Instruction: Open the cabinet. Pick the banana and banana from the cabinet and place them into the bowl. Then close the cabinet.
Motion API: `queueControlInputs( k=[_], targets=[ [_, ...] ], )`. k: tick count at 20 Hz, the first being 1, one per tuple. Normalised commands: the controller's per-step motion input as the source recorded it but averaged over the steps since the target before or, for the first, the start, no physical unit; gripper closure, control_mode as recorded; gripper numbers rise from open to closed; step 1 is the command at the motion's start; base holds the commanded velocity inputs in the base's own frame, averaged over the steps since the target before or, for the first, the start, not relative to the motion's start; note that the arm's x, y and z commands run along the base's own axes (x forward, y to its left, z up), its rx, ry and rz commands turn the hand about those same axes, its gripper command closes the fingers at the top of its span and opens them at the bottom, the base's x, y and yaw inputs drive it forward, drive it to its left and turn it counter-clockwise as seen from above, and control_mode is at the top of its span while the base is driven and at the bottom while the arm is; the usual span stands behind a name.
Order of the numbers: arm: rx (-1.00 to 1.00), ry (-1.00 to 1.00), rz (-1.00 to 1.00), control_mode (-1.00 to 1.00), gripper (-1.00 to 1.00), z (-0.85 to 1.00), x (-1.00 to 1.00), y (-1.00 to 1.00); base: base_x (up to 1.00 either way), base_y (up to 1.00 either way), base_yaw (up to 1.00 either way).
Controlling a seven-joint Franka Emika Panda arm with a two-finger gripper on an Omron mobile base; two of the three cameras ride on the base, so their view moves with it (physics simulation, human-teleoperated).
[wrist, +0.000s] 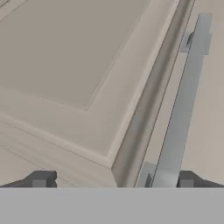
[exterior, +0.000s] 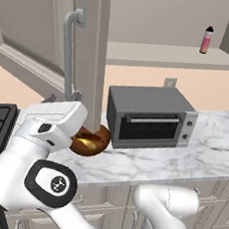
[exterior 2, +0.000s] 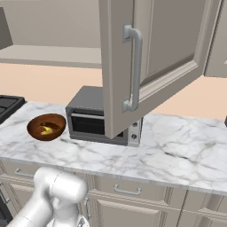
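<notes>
Gripper (wrist: pixel 113 180) spread, recessed-panel cabinet (wrist: pixel 74 65), bar handle (wrist: pixel 183 100)

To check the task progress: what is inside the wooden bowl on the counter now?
Inside the wooden bowl, one yellow banana lies on the bottom. The near wall hides part of the inside, so a second, darker banana cannot be confirmed.

Cabinet (exterior 2: pixel 146 53) doors open; yellow banana (exterior 2: pixel 46 130) in brown bowl (exterior 2: pixel 37 131) on counter.
</notes>
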Motion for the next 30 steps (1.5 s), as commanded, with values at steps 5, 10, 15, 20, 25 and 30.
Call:
queueControlInputs(
  k=[5, 10, 15, 20, 25, 30],
  targets=[
    [0.0, -0.04, -0.18, -1.0, -1.0, -0.34, 1.0, -0.44, 0.0, 0.0, 0.0],
    [0.0, -0.07, 0.0, -1.0, -1.0, -0.43, 1.0, -0.86, 0.0, 0.0, 0.0],
    [0.05, 0.01, 0.07, -1.0, -1.0, -0.14, 0.86, -0.72, 0.0, 0.0, 0.0],
    [0.17, 0.12, 0.04, -1.0, -1.0, 0.0, 0.94, -0.67, 0.0, 0.0, 0.0],
    [0.1, 0.14, 0.0, -1.0, -1.0, -0.02, 1.0, -0.39, 0.0, 0.0, 0.0],
    [0.07, 0.09, 0.01, -1.0, -1.0, -0.04, 0.7, -0.28, 0.0, 0.0, 0.0]
  ],
)
